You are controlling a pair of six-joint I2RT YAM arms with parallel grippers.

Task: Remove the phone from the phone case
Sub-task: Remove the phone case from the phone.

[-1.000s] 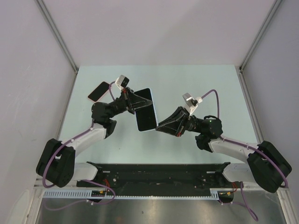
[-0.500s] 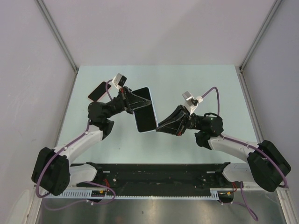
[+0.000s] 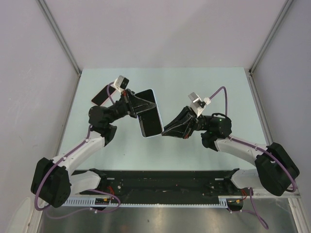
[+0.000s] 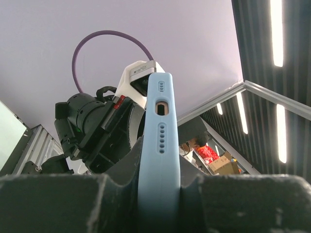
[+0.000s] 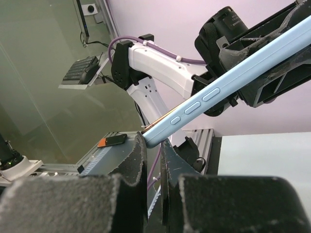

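Observation:
The phone in its light blue case (image 3: 150, 114) is held in the air over the table, screen up and tilted. My left gripper (image 3: 135, 106) is shut on the case's far left edge; in the left wrist view the case's blue bottom edge (image 4: 160, 141) with its port stands clamped between my fingers (image 4: 159, 196). My right gripper (image 3: 164, 132) pinches the case's near right corner; in the right wrist view the corner of the blue case (image 5: 214, 93) sits between the two nearly closed fingertips (image 5: 153, 141).
A second dark phone (image 3: 102, 94) lies on the pale green table (image 3: 194, 87) at the far left, behind the left wrist. A black rail (image 3: 160, 182) runs along the near edge between the arm bases. Grey walls close both sides.
My left arm has lifted and drawn the cased phone slightly up and to the left. My right gripper has followed, staying on the near corner.

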